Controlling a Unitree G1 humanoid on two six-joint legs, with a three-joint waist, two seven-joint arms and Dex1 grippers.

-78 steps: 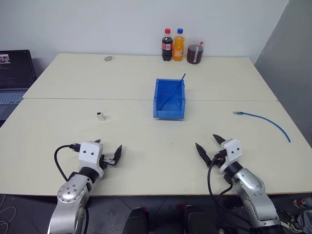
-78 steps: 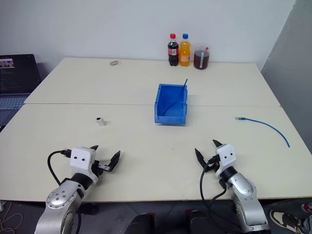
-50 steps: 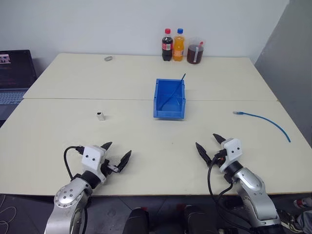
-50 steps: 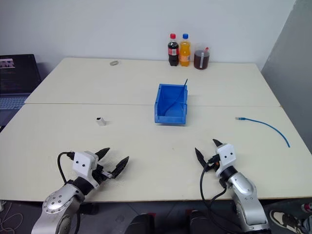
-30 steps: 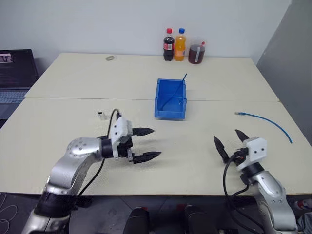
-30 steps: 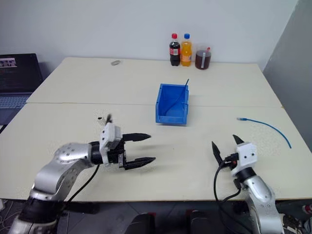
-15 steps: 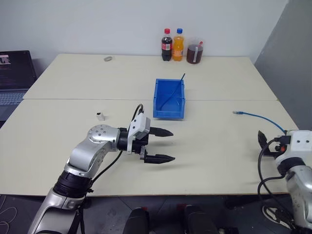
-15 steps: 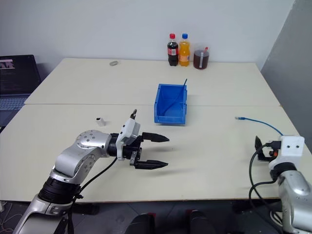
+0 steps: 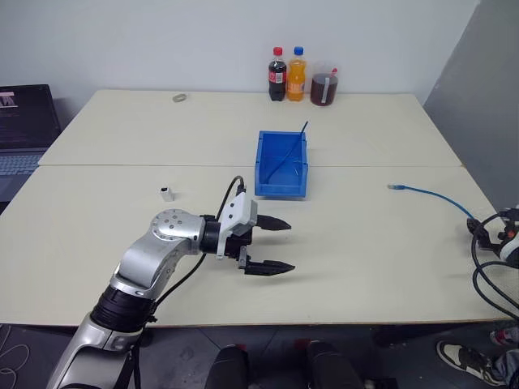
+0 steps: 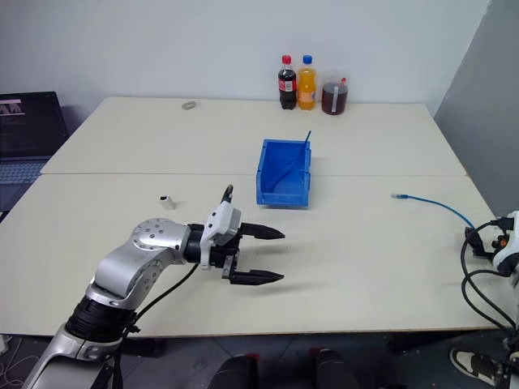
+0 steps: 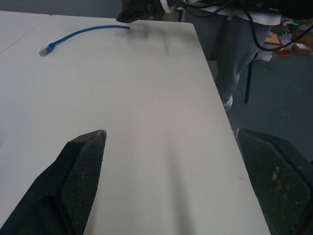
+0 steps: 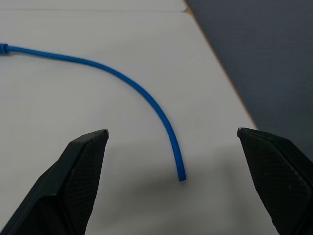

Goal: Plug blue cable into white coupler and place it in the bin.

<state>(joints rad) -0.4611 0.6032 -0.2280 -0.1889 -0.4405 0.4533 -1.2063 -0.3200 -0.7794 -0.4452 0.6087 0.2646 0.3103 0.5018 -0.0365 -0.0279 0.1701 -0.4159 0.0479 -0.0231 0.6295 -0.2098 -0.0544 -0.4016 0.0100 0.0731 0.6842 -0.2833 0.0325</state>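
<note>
Your right gripper (image 12: 171,181) hangs spread wide and empty at the table's (image 9: 357,251) right edge, the cut end of the blue cable (image 12: 146,98) lying loose just ahead of its fingers. Your left gripper (image 9: 274,245) is equally wide and empty, out over bare tabletop just in front of the bin (image 9: 282,166) and aimed across toward the cable. The cable curves on the table well to the right of the bin, plug end nearest it; the coupler (image 9: 167,193) stands alone on the bin's other side, left and a little in front. Nothing is plugged yet.

Watch the right side: the cable tail sits close to the table's edge, and a low or skewed closing could nudge it over the side and drag the rest after it. Take it at this tail and the plug hangs far from your fingers, hard to steer into the coupler. The coupler is small and light; a careless left approach would likely knock it over. A darker cable (image 9: 285,157) already leans in the bin, so don't take it for yours.
</note>
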